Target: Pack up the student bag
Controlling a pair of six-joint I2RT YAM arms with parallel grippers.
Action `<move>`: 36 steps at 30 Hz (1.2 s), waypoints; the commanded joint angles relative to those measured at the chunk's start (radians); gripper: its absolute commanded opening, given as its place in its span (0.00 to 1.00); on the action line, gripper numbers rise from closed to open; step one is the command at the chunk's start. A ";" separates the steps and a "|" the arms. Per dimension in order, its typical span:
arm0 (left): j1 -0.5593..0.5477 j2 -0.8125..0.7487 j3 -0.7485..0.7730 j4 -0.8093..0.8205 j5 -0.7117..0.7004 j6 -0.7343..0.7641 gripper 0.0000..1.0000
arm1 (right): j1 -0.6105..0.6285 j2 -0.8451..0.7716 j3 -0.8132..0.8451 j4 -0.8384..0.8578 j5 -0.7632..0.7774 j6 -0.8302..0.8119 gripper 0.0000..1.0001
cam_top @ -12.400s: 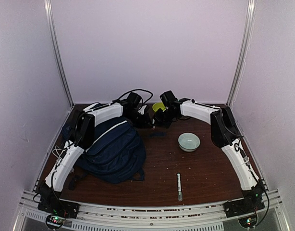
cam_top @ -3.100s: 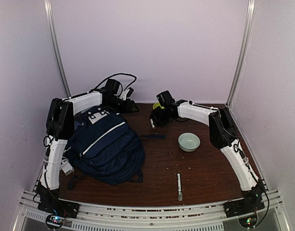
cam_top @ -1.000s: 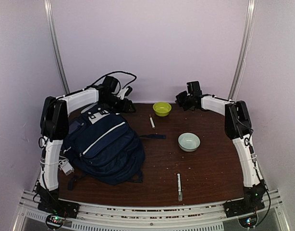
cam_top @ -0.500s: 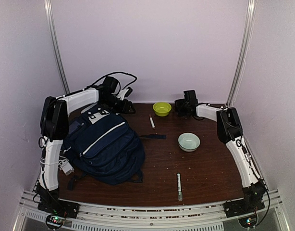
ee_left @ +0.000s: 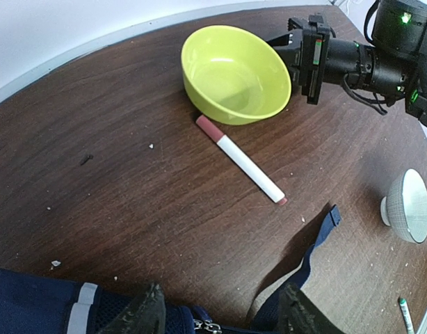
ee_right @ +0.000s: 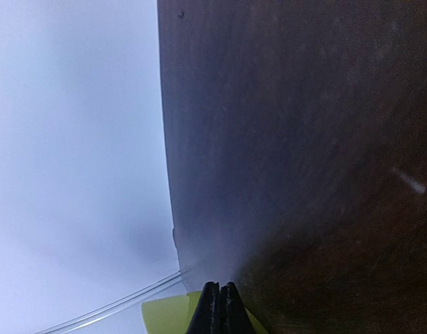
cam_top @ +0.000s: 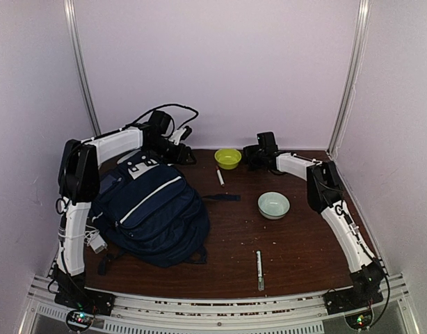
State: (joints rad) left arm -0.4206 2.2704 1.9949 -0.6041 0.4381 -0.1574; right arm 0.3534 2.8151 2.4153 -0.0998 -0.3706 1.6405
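At the near edge of the brown table (cam_top: 297, 243) lies a thin pale pen (cam_top: 259, 270), apart from everything else. Behind it, on the left half of the table, the student bag (cam_top: 154, 212) lies flat, with its white patch turned to the far side. A dark strap (cam_top: 224, 197) of the bag runs out to the right over the wood. To the right of this strap stands a pale bowl (cam_top: 274, 204). Further back lies a white marker (ee_left: 241, 160) with a reddish cap, just beside a yellow-green bowl (ee_left: 234, 73) near the far edge. The left pincer (ee_left: 222, 299) hangs over the far top end of the bag, its fingers spread and nothing between them. The right pincer (ee_right: 219, 299) is clenched on nothing, its tips at the right rim of the yellow-green bowl; I cannot tell if they touch it.
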 commanded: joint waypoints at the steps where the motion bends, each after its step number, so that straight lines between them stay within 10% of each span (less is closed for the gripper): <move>1: -0.003 -0.016 -0.004 0.017 0.004 0.019 0.59 | 0.033 0.007 0.032 -0.013 -0.032 -0.029 0.00; 28: 0.021 -0.082 -0.093 0.031 -0.004 0.033 0.59 | 0.094 -0.214 -0.213 -0.205 -0.122 -0.459 0.00; 36: 0.025 -0.079 -0.115 0.089 0.024 0.001 0.59 | 0.119 -0.267 -0.357 -0.206 -0.247 -0.581 0.18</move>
State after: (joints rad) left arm -0.4091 2.2345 1.8889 -0.5652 0.4465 -0.1440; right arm 0.4427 2.5801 2.0830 -0.2596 -0.5671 1.1648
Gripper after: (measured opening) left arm 0.590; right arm 0.151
